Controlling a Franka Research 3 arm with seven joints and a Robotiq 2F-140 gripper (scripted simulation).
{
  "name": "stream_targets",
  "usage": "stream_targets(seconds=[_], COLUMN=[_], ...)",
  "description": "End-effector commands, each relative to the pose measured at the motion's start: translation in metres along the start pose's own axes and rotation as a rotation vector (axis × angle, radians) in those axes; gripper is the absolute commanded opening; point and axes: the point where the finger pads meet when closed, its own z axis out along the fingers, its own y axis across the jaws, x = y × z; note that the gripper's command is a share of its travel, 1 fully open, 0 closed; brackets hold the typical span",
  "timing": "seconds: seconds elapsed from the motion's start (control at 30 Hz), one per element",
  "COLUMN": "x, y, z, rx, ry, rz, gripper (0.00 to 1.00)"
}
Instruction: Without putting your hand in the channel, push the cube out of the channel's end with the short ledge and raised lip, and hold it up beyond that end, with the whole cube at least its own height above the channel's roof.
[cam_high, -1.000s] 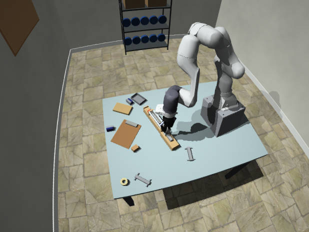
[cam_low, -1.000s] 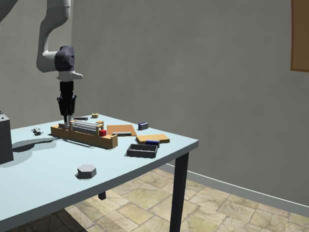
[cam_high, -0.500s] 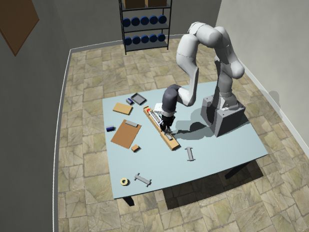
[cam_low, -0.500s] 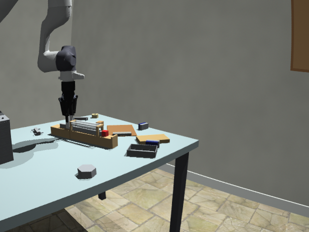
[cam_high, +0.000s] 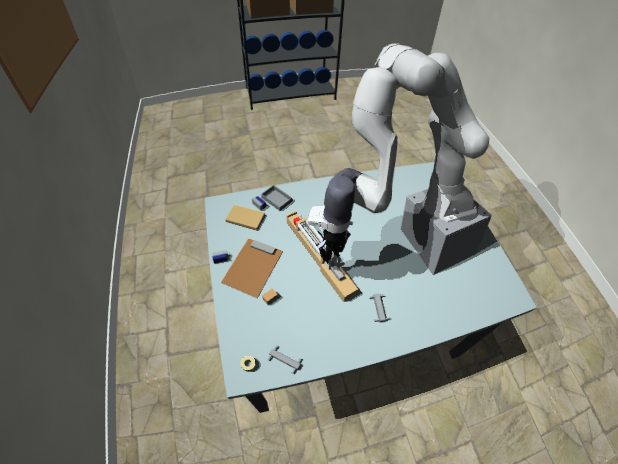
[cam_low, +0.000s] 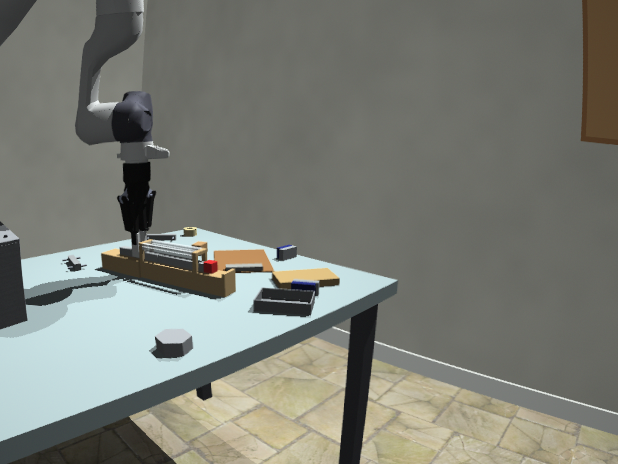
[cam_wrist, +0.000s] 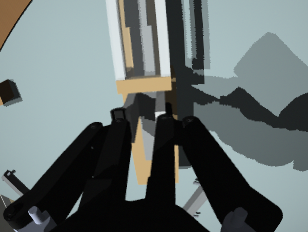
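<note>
Small red cube (cam_low: 210, 266) sits on the wooden channel's (cam_low: 170, 278) ledge.

The pincer (cam_wrist: 152, 121) hides whatever it grips — only a grey sliver shows. The arm (cam_low: 107, 60) is cut off at the exterior view's top edge — the tabletop (cam_low: 60, 370) at the left.

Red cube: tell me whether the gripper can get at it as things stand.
Probably not right away. The red cube sits on the open ledge past the channel's roof, with nothing above it. But the gripper is at the opposite end, shut on the grey pusher, which it would have to drop first.
</note>
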Motion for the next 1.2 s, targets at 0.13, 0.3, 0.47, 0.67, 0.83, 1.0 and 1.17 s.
stream_targets(seconds=[0.13,0.3,0.47,0.67,0.83,1.0,1.17], x=[0.0011,0.0011,0.0011,0.0011,0.0011,0.0011,0.0011], y=[-0.0019,-0.0019,-0.0019,-0.0019,-0.0019,-0.0019,-0.0019], z=[-0.0015,-0.0015,-0.0015,-0.0015,-0.0015,-0.0015,-0.0015], rx=[0.003,0.003,0.003,0.003,0.003,0.003,0.003], ry=[0.002,0.002,0.002,0.002,0.002,0.002,0.002], rz=[-0.011,-0.011,-0.011,-0.011,-0.011,-0.011,-0.011], gripper=[0.0,0.0,0.0,0.0,0.0,0.23,0.23])
